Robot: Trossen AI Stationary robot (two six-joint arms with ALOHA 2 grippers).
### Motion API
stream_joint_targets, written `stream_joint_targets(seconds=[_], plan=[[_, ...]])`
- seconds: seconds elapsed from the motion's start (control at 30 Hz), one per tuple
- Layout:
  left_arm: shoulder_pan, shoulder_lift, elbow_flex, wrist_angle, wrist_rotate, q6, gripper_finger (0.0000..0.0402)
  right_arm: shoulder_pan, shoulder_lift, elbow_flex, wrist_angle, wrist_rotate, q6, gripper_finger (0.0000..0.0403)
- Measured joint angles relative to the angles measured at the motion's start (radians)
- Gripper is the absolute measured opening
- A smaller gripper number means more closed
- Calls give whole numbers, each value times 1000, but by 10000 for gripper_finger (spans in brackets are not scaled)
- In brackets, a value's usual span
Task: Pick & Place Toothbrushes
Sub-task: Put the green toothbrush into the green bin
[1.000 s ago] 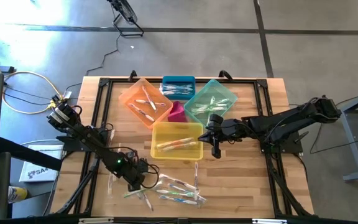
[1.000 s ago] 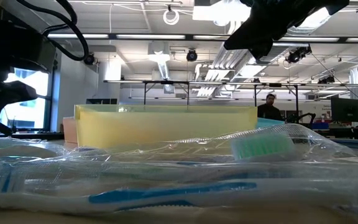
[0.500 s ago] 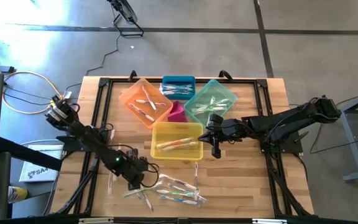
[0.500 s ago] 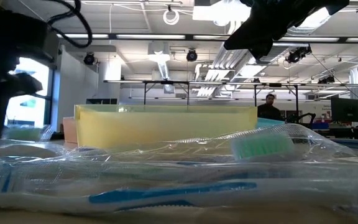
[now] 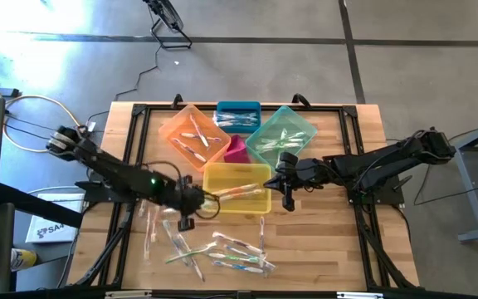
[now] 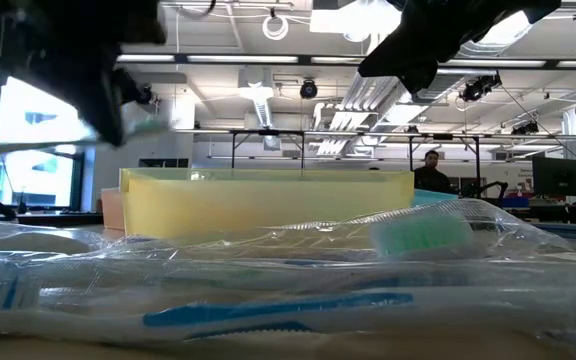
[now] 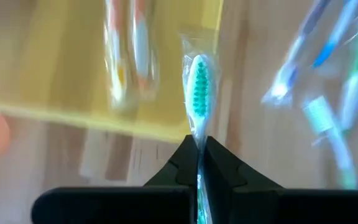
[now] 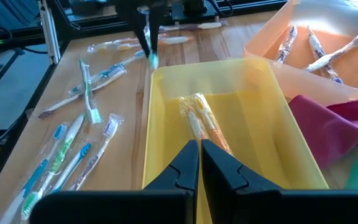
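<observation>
The left gripper (image 5: 196,203) is hanging above the table (image 5: 338,241), just off the yellow bin's (image 5: 208,173) left side, with its fingers (image 7: 179,163) pinched tight on a wrapped green brush (image 7: 198,87). In the left wrist view the brush is sticking straight out from between the fingertips, its green bristled head lying over the bin's edge, with orange brushes (image 7: 124,50) blurred inside the bin beyond it. In the right wrist view the same brush (image 8: 149,51) is dangling head-down past the far end of the yellow bin.

The right gripper (image 5: 285,184) is waiting over the right side of the yellow bin, its fingers (image 8: 185,163) closed together and holding nothing.

A loose pile of brushes (image 5: 231,253) is lying on the table toward its front edge, below the yellow bin, with a few more strewn to the left near the front-left corner. Other brushes are sitting sorted in the bins: orange-accented ones in the yellow bin, some in the orange bin (image 5: 171,131) at the back left, some in the blue bin (image 5: 239,106) at the back middle, and green ones in the teal bin (image 5: 305,124) at the back right. Something pink (image 5: 236,150) is sitting in the middle of the cluster; I cannot tell what it is, or what, if anything, is in it
</observation>
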Motion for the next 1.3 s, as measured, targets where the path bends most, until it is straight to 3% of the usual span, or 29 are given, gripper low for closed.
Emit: stream_joint_targets(seconds=[0.13, 0.33, 0.43, 0.57, 0.77, 0.93, 1.17, 1.3], plan=[[68, -70, 103, -56, 65, 105, 4, 0, 0, 0, 0, 0, 0, 10], [170, -127, 275, -66, 82, 264, 3, 0, 0, 0, 29, 0, -28, 10], [233, -126, 345, -29, 82, 372, 3, 0, 0, 0, 76, 1, -62, 10], [333, -127, 368, 166, 95, 509, 3, 0, 0, 0, 176, 1, -111, 10], [503, -91, 367, 349, 347, 533, 3, 0, 0, 0, 292, 2, -172, 10], [582, -45, 367, 442, 518, 556, 3, -9, 0, 0, 319, 3, -231, 10], [655, 14, 367, 549, 696, 582, 3, -65, 0, 0, 347, 211, -175, 10], [683, 31, 366, 551, 747, 609, 3, -115, 0, 0, 399, 226, -137, 10]])
